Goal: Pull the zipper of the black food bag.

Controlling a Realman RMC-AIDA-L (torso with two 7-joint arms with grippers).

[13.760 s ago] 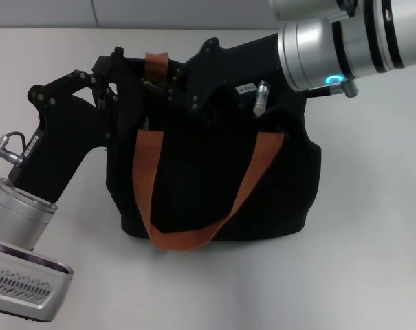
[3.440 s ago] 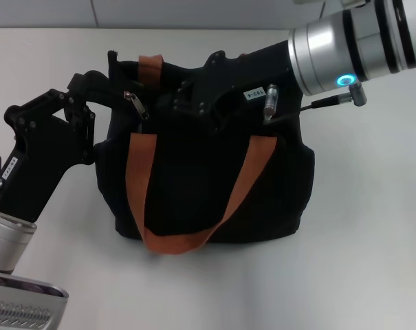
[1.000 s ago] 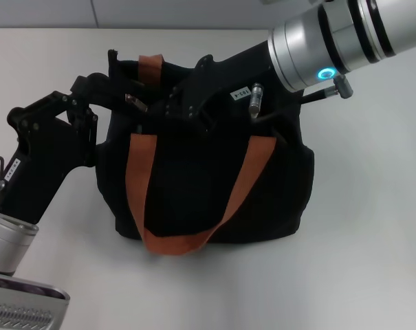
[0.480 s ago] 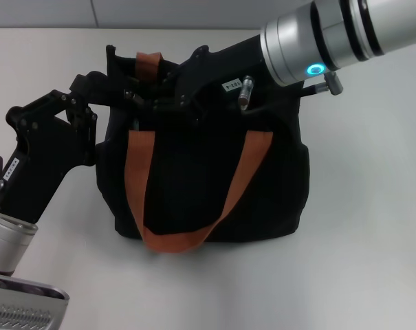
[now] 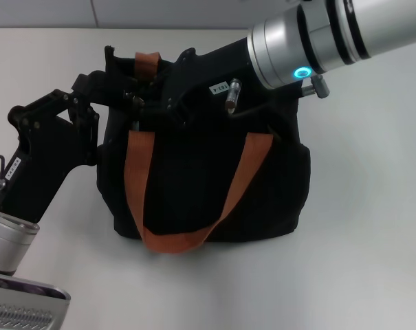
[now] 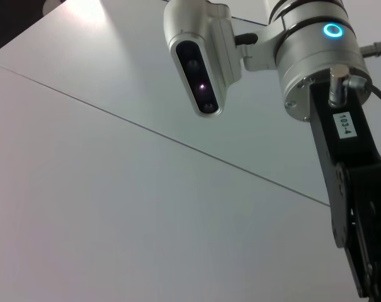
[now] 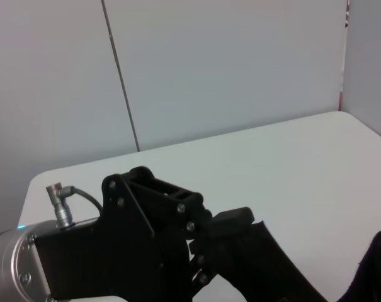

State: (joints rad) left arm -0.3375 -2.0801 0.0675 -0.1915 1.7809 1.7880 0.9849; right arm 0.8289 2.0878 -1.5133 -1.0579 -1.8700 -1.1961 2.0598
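Meeting atop black food bag (image 5: pixel 208 185) — right gripper (image 5: pixel 140 110), left gripper (image 5: pixel 115 82)

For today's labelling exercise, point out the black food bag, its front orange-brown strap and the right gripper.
black food bag (image 5: pixel 194 185): head view, front fabric panel.
front orange-brown strap (image 5: pixel 177 239): head view, bottom of its loop.
right gripper (image 5: pixel 144 104): head view, fingertip end at the bag's top edge.

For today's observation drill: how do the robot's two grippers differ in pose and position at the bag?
The left gripper comes in low from the near left and sits at the bag's far left corner; the right gripper reaches across the bag's top from the right. The left arm's silver wrist lies near the camera, the right's beyond the bag's right end. Both are black, and both meet at the top left of the bag.
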